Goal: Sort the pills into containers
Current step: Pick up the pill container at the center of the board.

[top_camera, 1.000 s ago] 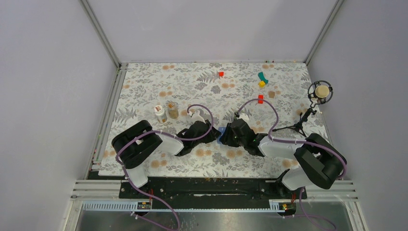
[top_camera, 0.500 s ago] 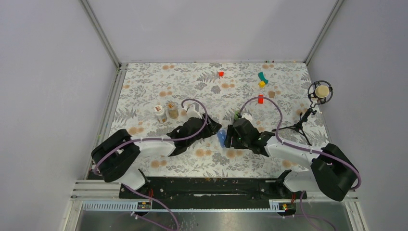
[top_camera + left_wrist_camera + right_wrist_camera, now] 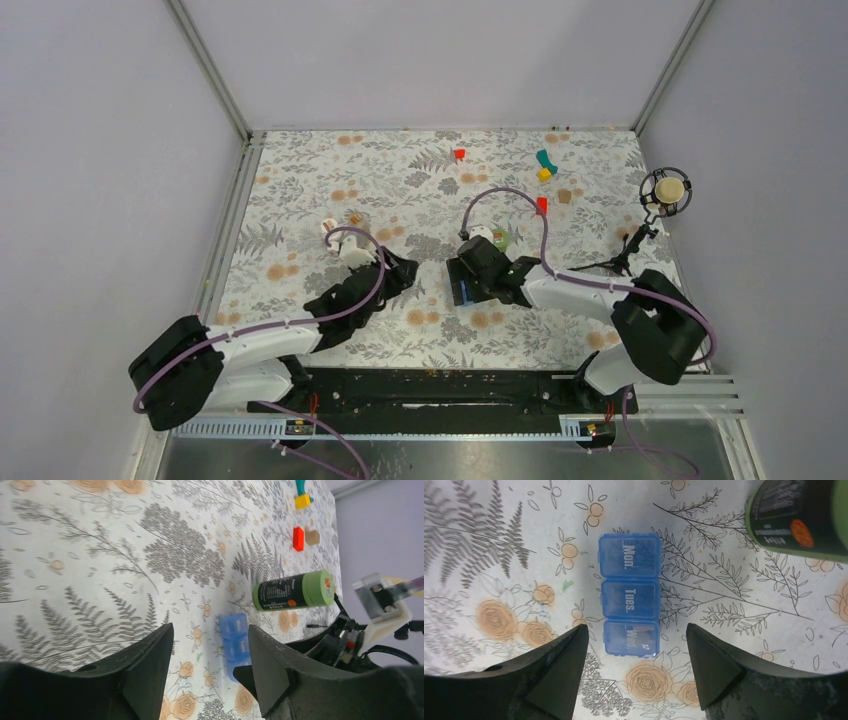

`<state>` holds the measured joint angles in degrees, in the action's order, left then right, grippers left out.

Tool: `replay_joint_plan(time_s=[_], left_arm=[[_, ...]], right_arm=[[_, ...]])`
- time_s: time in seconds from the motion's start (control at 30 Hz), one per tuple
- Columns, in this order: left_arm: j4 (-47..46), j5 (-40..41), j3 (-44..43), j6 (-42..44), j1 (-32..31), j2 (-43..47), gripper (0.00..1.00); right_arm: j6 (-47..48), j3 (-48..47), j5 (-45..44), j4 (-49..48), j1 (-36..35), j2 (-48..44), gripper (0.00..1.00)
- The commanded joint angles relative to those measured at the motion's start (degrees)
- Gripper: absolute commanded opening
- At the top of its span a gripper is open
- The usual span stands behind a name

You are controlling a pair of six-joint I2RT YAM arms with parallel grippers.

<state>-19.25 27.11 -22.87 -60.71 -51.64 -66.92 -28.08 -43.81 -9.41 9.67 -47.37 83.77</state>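
Note:
The containers are a translucent blue pill box [image 3: 630,595], lids shut and marked Mon., Tues., Wed., lying flat on the floral cloth [image 3: 300,180]. It also shows in the top view as the pill box [image 3: 462,292] and in the left wrist view as the pill box [image 3: 235,640]. My right gripper [image 3: 636,641] hovers open over its Wed. end, holding nothing. My left gripper [image 3: 210,645] is open and empty, off to the box's left. In the top view the left gripper [image 3: 400,272] and right gripper [image 3: 470,283] stand apart. No loose pills are in view.
A green bottle [image 3: 799,517] stands upright just beyond the box, seen too as the green bottle [image 3: 292,590]. A small white-capped bottle [image 3: 330,228] stands by the left arm. Red blocks [image 3: 541,204], teal and yellow pieces [image 3: 545,165] and a microphone stand [image 3: 662,192] sit at the back right.
Both grippers have opened. The left arm has pulled back and to the left, away from the box. The right gripper has stayed over the box, which lies partly covered on the cloth.

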Motion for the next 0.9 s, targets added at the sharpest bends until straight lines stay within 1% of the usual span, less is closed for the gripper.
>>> replay_joint_plan(time_s=[0.0, 0.1, 0.33, 0.53, 0.7, 0.8, 0.87], left_arm=[[1.49, 7.48, 2.78, -2.66, -0.07, 4.95, 0.58], [1.91, 8.19, 3.61, -3.29, -0.10, 5.86, 0.59], [2.34, 8.31, 3.00, -2.93, -0.12, 4.34, 0.61], [1.18, 7.30, 3.23, -3.95, -0.13, 2.58, 0.62], [-1.67, 3.83, 2.71, -4.15, -0.06, -1.60, 0.63], [-2.88, 2.23, 2.28, -4.32, -0.06, -3.39, 0.64], [-3.56, 1.64, 2.22, -4.48, -0.09, -4.05, 0.64]], right_arm=[[4.65, -4.39, -5.48, 0.78, -2.08, 4.36, 0.77], [6.61, -6.47, -5.70, 1.06, -2.90, 7.07, 0.71], [6.84, -8.14, -7.81, 1.35, -3.68, 10.58, 0.69], [6.95, -7.31, -8.26, -0.63, -3.78, 10.82, 0.63], [7.12, -5.77, -7.51, -4.38, -3.78, 9.90, 0.63], [7.30, -5.93, -7.53, -4.70, -3.80, 10.49, 0.65], [7.20, -5.93, -7.97, -4.43, -3.77, 10.64, 0.63]])
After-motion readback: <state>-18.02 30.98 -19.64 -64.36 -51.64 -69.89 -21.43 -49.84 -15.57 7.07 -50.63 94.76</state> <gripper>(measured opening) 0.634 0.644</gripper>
